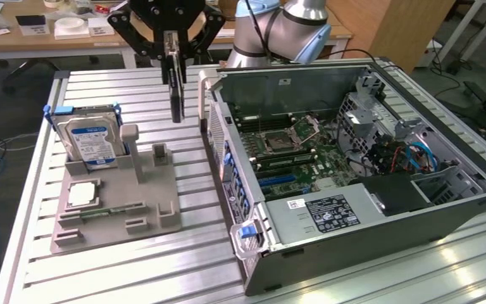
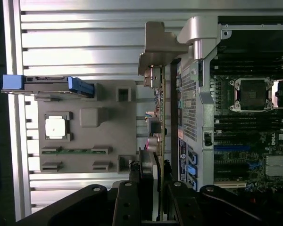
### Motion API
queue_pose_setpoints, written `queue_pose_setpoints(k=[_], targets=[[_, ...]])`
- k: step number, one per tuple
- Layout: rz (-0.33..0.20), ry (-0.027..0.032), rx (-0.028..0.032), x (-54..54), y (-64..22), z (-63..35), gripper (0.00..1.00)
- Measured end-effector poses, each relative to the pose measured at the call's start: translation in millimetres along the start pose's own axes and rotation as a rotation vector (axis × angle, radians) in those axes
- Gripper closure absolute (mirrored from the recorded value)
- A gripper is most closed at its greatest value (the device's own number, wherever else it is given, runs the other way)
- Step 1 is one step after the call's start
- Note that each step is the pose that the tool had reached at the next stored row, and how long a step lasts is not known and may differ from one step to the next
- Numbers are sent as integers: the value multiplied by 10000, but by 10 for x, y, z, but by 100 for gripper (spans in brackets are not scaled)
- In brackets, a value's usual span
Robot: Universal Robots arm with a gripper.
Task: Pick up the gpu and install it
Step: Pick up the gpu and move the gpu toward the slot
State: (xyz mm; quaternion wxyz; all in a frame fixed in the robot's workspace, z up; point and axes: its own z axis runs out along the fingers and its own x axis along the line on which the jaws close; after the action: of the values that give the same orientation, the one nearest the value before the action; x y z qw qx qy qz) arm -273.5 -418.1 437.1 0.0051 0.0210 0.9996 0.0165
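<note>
Farthest to the exterior view's left of the fingers (image 1: 166,45), and lower than them, a hard drive (image 1: 91,142) with a blue-white label stood on edge in the back slot of a grey fixture (image 1: 146,209) that lay on the slatted metal desk (image 1: 99,278). On the same fixture, nearer the camera, sat a square processor chip (image 1: 83,193) and, just in front of it, a narrow green memory stick (image 1: 83,214). The fixture's tall posts nearest the fingers stood bare. The fingers themselves were drawn in narrow and clamped on the gpu (image 1: 176,95), one on each flat face of the card. The gpu hung straight down from them, edge-on to the exterior view, raised above the desk in the gap between the fixture and the case. In the wrist view the black fingers (image 2: 127,202) gripped the near end of the gpu (image 2: 161,117), and the card ran away from them to its silver-grey bracket (image 2: 158,47) at the far end, just beside the perforated outer wall of the computer case (image 2: 191,103) but apart from it. To the exterior view's right of the fingers the open computer case (image 1: 445,209) lay on its side, its motherboard (image 1: 285,142) and bare processor socket facing up. Behind it rose the pale robot arm (image 1: 285,35).
</note>
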Motion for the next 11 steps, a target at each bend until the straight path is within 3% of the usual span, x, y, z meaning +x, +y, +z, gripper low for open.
queue_pose_setpoints(k=[11], targets=[[-1,-1,-1,-120,5,2,73]])
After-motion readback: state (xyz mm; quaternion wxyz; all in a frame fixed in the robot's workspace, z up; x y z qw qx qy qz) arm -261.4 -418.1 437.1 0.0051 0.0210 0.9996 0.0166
